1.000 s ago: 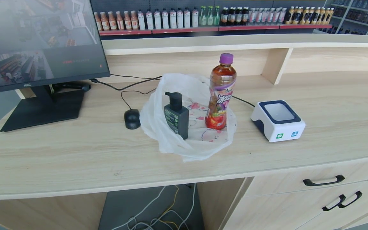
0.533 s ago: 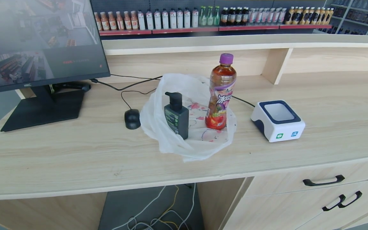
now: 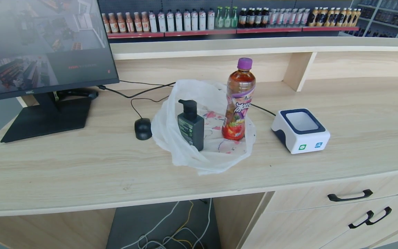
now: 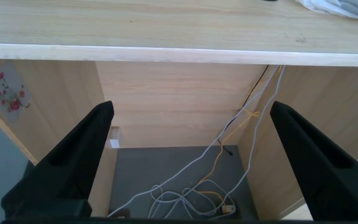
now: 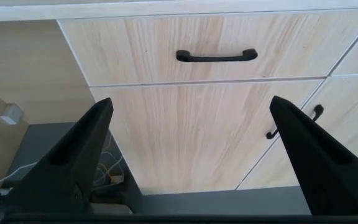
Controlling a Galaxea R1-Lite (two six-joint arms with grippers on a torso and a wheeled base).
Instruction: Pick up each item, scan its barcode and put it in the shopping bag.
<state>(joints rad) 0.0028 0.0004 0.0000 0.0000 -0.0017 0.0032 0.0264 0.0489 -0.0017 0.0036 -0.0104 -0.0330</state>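
My left pincer [image 4: 191,106] hangs wide open and empty below the counter [image 3: 81,166] edge, facing loose cables [image 4: 185,193]. My right pincer [image 5: 191,101], equally wide and empty, faces a drawer front [image 5: 197,124] with one black handle [image 5: 216,56]. At the centre of the head view, one white shopping bag [image 3: 185,155] lies spread on the counter, with one black pump bottle [image 3: 190,126] and one purple-capped drink bottle [image 3: 238,103] standing upright on it. One scanner [image 3: 301,129] sits right of centre, near the bag. One mouse [image 3: 143,128] lies just left of the bag, and one monitor [image 3: 40,45] is at upper left.
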